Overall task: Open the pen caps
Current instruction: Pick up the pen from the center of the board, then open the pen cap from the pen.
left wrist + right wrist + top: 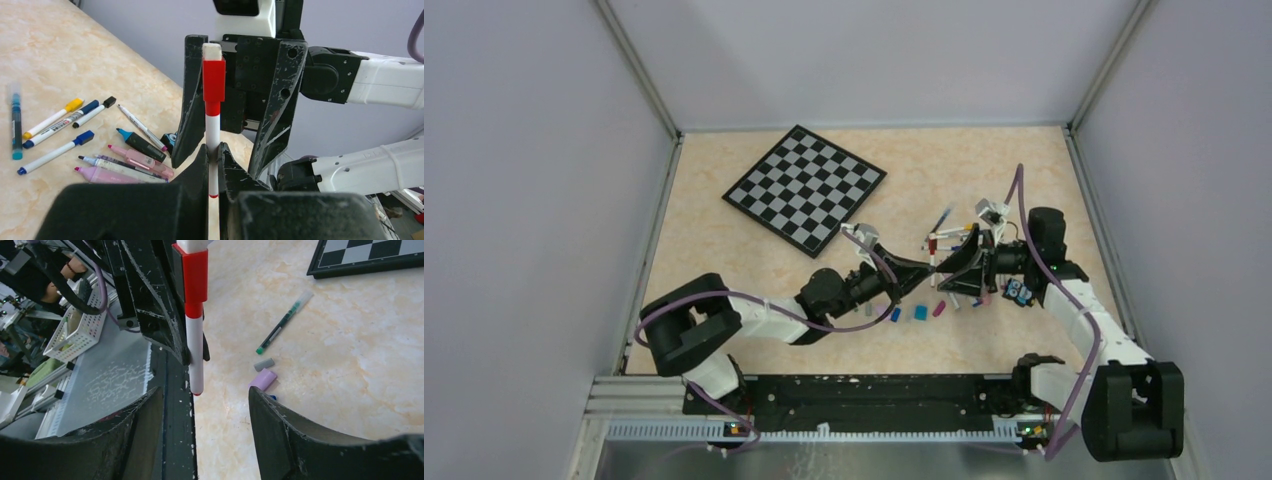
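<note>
Red pen cap atop upright pen; left jaws tight on it, right jaws apart.

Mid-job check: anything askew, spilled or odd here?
Nothing spilled or damaged. The checkered board lies skewed to the table edges. A purple cap and grey cap lie loose near a green pen. The left tool holds the red-capped marker upright.

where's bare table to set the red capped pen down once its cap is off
Bare table lies between the checkered board, the left wall and the left arm, and along the far edge right of the board. The near strip between the arm bases is free too. Crowded: mid-right, where loose pens and loose caps lie.
</note>
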